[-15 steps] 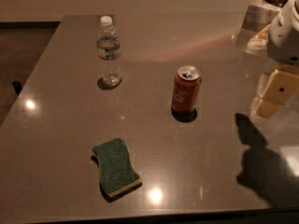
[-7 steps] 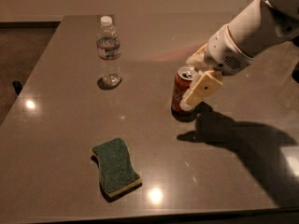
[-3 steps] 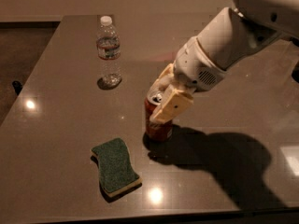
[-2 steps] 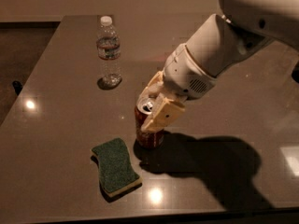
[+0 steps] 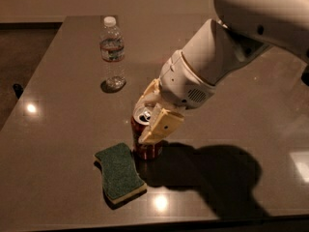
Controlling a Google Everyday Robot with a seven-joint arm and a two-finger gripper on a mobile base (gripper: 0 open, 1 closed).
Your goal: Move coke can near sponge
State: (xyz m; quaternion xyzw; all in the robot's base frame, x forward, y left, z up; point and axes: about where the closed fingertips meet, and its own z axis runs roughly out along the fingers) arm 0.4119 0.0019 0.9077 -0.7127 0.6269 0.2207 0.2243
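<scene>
The red coke can (image 5: 145,149) stands upright on the dark table (image 5: 58,129), right beside the right edge of the sponge (image 5: 119,172). The sponge lies flat, green top up with a pale yellow layer below. My gripper (image 5: 150,114) reaches in from the upper right and is opening around the can, its cream fingers (image 5: 161,125) on either side of the can's upper part. The can's silver top shows between them.
A clear plastic water bottle (image 5: 112,52) with a white cap stands at the back left of the table. My large white arm (image 5: 227,57) crosses the right half of the view and casts a dark shadow on the table to the right of the can.
My gripper has carried the coke can from the middle right of the table down and left, until it stands right beside the sponge. Sponge and bottle have not moved.
</scene>
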